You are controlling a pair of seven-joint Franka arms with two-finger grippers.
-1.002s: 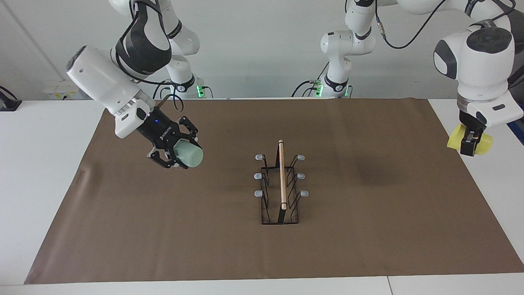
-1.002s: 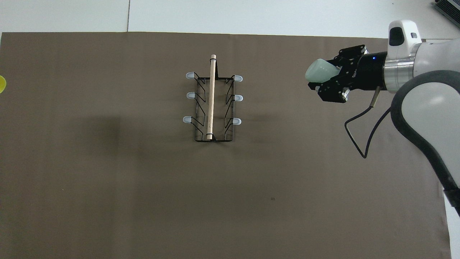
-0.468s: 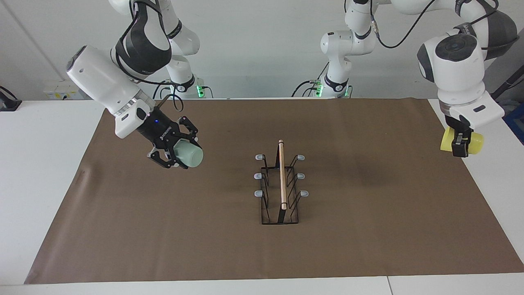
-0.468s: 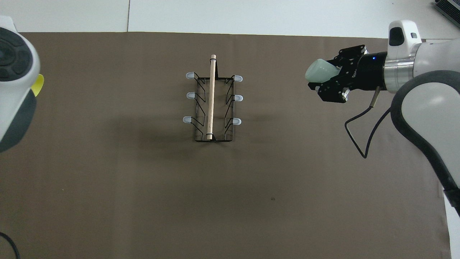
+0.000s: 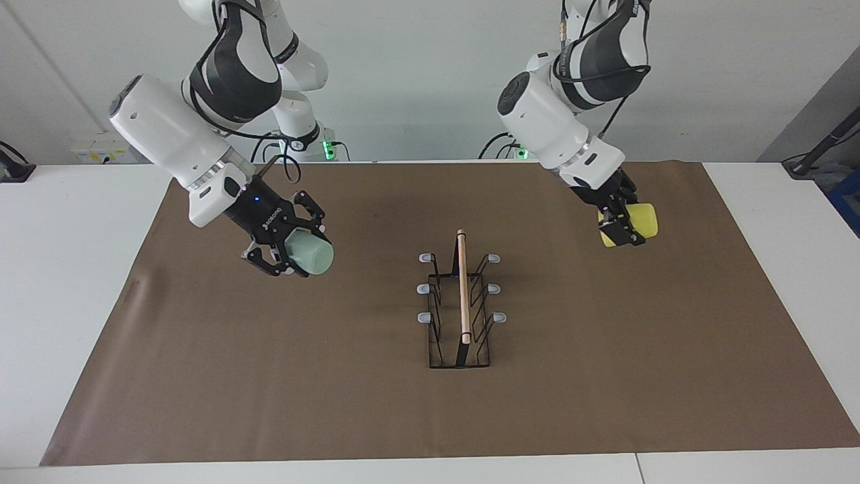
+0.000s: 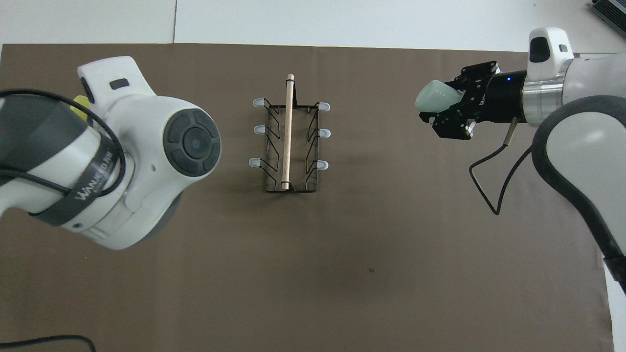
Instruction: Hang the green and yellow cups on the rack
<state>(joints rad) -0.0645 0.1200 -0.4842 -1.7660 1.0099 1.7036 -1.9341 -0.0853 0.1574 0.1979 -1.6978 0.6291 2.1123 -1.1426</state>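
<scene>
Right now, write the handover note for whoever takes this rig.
Left tool: shut on the yellow cup, in the air over the mat toward the left arm's end.
Right tool: shut on the green cup, in the air over the mat toward the right arm's end.
Rack: mid-mat, all six prongs bare.
Done: both cups picked up.
Left: hang both.

Rack mid-mat, a cup held aloft at each end.
The rack (image 5: 460, 306) stands on the mat (image 5: 269, 376); the right gripper (image 5: 290, 259) and left gripper (image 5: 621, 225) hold cups to either side of it.
</scene>
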